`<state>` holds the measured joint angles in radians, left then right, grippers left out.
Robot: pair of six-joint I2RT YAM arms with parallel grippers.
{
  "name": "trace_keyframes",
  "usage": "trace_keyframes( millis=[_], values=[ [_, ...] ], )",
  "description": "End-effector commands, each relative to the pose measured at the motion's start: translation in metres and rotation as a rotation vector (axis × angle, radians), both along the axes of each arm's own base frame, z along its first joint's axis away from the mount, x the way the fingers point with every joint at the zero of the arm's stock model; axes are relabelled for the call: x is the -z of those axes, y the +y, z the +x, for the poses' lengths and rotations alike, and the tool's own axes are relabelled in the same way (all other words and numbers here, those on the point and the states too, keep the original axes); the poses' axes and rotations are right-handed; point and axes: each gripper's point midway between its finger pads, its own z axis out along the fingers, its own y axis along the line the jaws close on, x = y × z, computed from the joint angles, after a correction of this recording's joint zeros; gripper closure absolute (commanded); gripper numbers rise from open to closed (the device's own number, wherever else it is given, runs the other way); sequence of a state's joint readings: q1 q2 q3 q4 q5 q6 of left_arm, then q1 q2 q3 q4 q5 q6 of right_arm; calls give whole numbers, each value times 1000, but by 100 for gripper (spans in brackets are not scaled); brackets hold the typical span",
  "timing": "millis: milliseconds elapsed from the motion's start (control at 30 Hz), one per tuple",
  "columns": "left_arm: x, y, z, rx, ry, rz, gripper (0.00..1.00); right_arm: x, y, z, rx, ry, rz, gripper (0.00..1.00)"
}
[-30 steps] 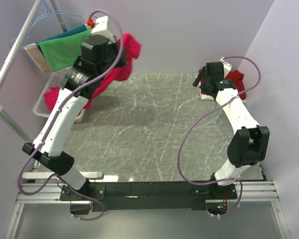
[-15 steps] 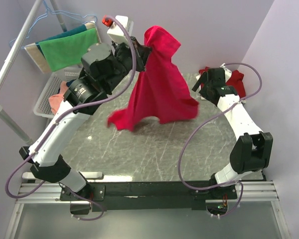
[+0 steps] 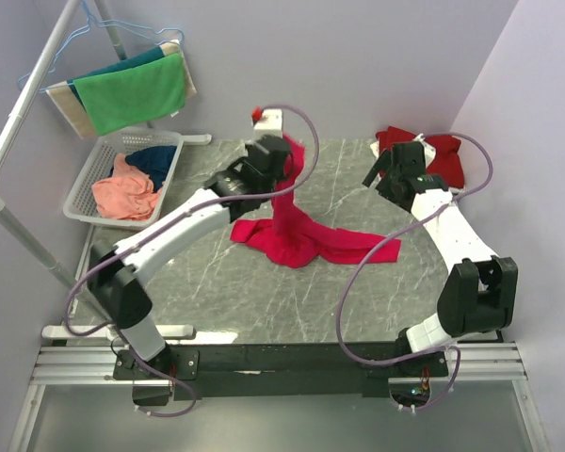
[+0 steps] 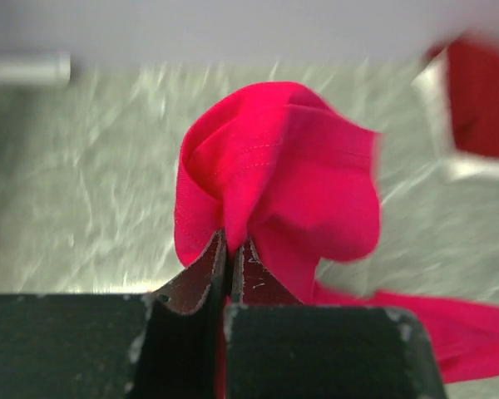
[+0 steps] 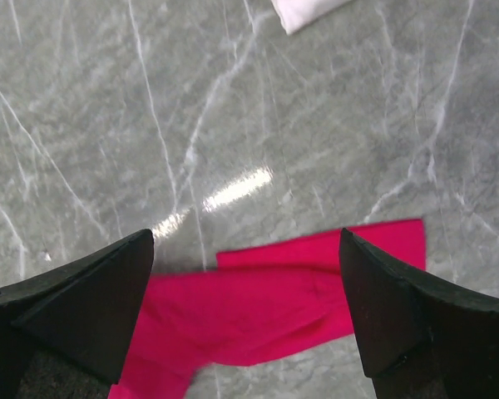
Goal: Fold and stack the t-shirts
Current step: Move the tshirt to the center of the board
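Scanning the room first: pale lilac walls (image 3: 358,66) close round the back and both sides, and a grey marble-veined table (image 3: 217,282) fills the middle, a streak of glare on it in the right wrist view. Biggest item on the stone is the bright pinkish-red t-shirt (image 3: 311,240), sprawled at the table's centre, one strip running out to the right and one end rising in a column. That raised end goes straight into the left gripper (image 4: 230,249), clenched tight on a bunched fold of it, held above the far half of the table. Over on the right, the right gripper (image 5: 246,241) hangs above the shirt's flat strip, fingers spread wide, gripping nothing, clear of the cloth. Far right corner: a maroon-red t-shirt (image 3: 443,155) folded flat. Off the left edge, a white basket (image 3: 78,193) holds a salmon-orange t-shirt (image 3: 122,193) and a navy t-shirt (image 3: 155,160). Above it, a green towel (image 3: 132,94) hangs on a rail (image 3: 19,104)
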<state>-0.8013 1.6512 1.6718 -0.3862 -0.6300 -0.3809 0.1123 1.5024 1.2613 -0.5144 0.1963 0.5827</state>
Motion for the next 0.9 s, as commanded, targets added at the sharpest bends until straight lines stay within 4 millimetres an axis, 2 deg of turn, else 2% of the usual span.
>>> trace_keyframes(
  millis=[0, 67, 167, 233, 267, 300, 333, 367, 400, 533, 633, 667, 767, 800, 833, 867],
  values=[
    [68, 19, 8, -118, 152, -20, 99, -20, 1, -5, -42, -79, -3, 2],
    [94, 28, 12, -129, 207, -8, 99, -18, 7, -6, -78, -85, 2, 5],
    [111, 23, 14, -69, 235, -25, 99, -20, 22, -6, -166, -121, 15, 16],
    [121, 20, 14, -26, 263, -19, 99, -20, 32, -1, -202, -134, 38, 17],
    [132, 21, 14, -29, 294, 0, 99, -26, 36, 3, -223, -147, 48, 10],
    [139, 25, 14, -45, 317, 12, 99, -18, 41, 6, -236, -117, 57, 1],
    [145, 29, 15, -60, 335, 22, 99, -17, 48, 7, -257, -103, 54, 0],
    [159, 35, 16, -97, 363, 31, 99, -27, 52, 14, -264, -113, 38, 0],
    [170, 44, 11, -125, 407, 55, 99, -12, 53, 14, -265, -50, 10, 0],
    [212, 85, 4, -277, 555, 36, 99, -10, 85, 19, -370, -27, 7, 0],
    [223, 99, -1, -303, 571, -9, 99, -7, 102, 18, -398, -54, 82, 4],
    [216, 100, 0, -298, 553, -23, 99, 2, 108, 16, -416, -39, 119, 12],
    [203, 106, 8, -297, 515, -33, 99, 18, 117, 13, -481, 53, 120, 19],
    [199, 108, 12, -304, 505, -29, 99, 23, 121, 6, -507, 85, 108, 19],
    [186, 107, 21, -303, 479, -42, 99, 25, 123, 4, -520, 80, 91, 16],
    [185, 108, 24, -299, 479, -26, 99, 25, 122, -3, -531, 66, 67, 0]
  ],
)
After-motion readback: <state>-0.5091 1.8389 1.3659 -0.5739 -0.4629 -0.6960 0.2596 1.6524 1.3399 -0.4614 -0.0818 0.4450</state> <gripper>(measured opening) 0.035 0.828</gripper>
